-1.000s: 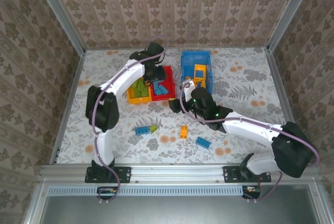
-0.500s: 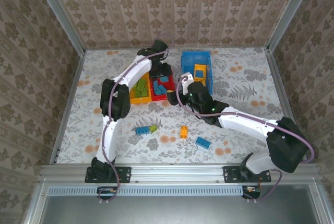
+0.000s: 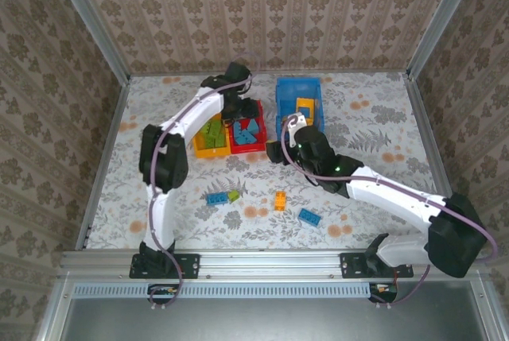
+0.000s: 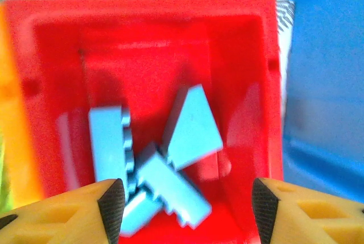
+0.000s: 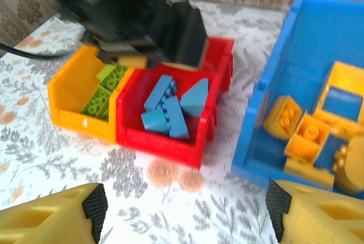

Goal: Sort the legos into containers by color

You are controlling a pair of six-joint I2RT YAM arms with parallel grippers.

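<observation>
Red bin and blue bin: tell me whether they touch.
Apart. The right wrist view shows a strip of patterned table between the red bin and the blue bin.

Three containers (image 3: 299,81), four loose legos (image 3: 309,216) on table (image 3: 374,118).

The left arm (image 3: 191,114) and right arm (image 3: 382,190) are wearing white shells with black joints, a mauve cable (image 3: 145,168) trailing along each. A green light (image 3: 336,170) is glowing behind the right fingers (image 5: 51,218). These and the left fingers (image 4: 68,215) are showing yellow bodies with black pads.
</observation>
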